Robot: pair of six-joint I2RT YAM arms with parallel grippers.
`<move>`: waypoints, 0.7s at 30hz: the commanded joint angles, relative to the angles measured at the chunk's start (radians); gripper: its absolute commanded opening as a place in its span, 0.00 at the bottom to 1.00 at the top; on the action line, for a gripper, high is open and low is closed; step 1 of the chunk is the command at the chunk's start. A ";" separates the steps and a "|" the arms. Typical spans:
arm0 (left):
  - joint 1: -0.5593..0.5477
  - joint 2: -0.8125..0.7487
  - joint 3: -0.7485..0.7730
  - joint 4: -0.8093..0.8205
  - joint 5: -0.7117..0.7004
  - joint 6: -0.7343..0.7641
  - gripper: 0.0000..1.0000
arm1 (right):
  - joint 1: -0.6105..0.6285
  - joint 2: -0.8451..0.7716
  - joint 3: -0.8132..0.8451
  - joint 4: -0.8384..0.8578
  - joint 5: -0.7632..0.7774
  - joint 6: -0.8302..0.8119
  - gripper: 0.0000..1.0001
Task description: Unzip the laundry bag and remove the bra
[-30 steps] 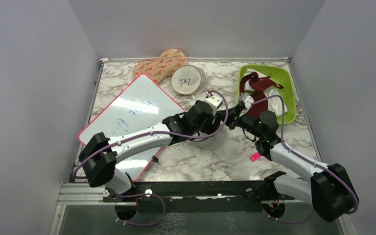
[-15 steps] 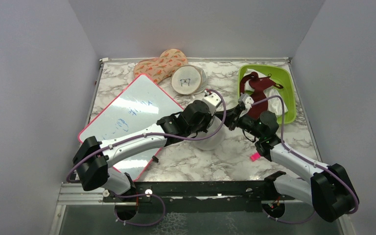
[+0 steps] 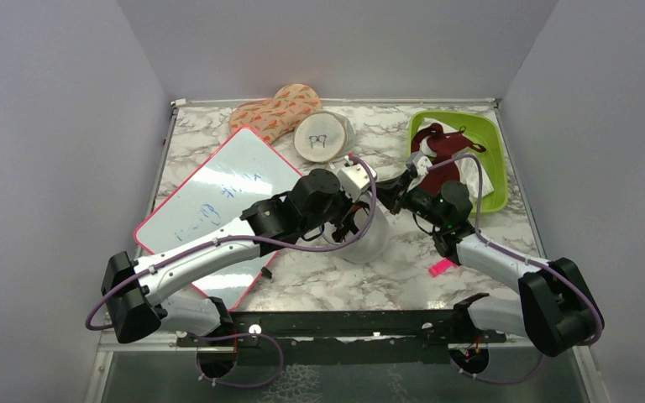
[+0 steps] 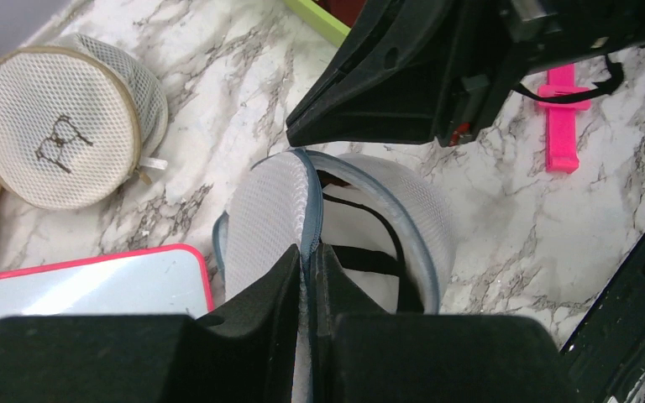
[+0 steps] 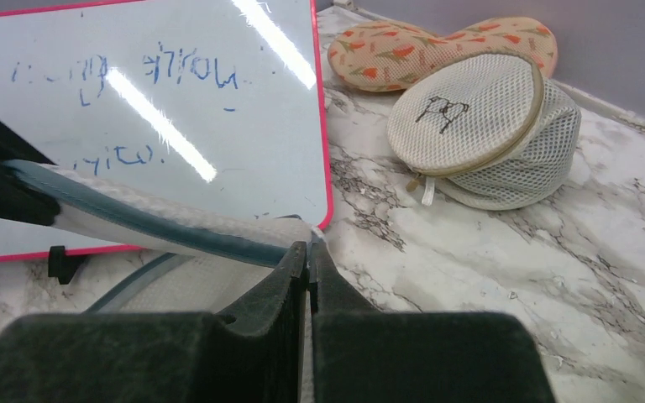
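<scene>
My left hand [image 4: 306,277] has just closed on the round white mesh laundry bag [image 4: 407,210], pinching its grey-blue rim. My right hand [image 5: 309,269] pinches the same rim a short way along. The bra [image 4: 357,206] lies inside the bag, only its black straps showing. Overpulling could slip either pinch.

Bright, even overhead light; soft shadows
Two white streaks of glare cross the whiteboard [image 5: 134,159] in the right wrist view. In both wrist views the close fingers of the left gripper [image 4: 306,253] and the right gripper [image 5: 309,248] are dark, soft-edged masses, while the laundry bag [image 4: 260,210] mesh and the marble table [image 4: 504,218] stay crisp. The overhead view is sharp, with faint shadows under the arms
</scene>
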 commanded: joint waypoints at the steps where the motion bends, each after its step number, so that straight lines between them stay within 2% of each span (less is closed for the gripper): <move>1: -0.013 -0.072 0.044 -0.018 0.050 0.092 0.00 | -0.019 0.060 0.050 0.072 -0.057 0.023 0.01; 11: -0.024 -0.134 0.038 -0.016 0.124 0.156 0.00 | -0.020 0.159 0.123 0.069 -0.163 0.030 0.01; 14: -0.025 -0.122 0.039 -0.018 0.094 0.111 0.00 | -0.020 0.167 0.144 0.025 -0.170 0.027 0.01; 16: -0.025 -0.102 0.053 -0.032 0.044 0.046 0.00 | -0.020 0.159 0.171 -0.081 -0.175 -0.003 0.02; 18: -0.023 -0.075 0.078 -0.059 0.006 -0.027 0.00 | -0.020 0.137 0.203 -0.213 -0.163 -0.052 0.14; 19: -0.023 -0.062 0.092 -0.074 -0.004 -0.061 0.00 | -0.021 0.115 0.216 -0.275 -0.143 -0.069 0.24; 21: -0.023 -0.037 0.121 -0.102 -0.013 -0.123 0.00 | -0.022 0.061 0.229 -0.379 -0.059 -0.053 0.38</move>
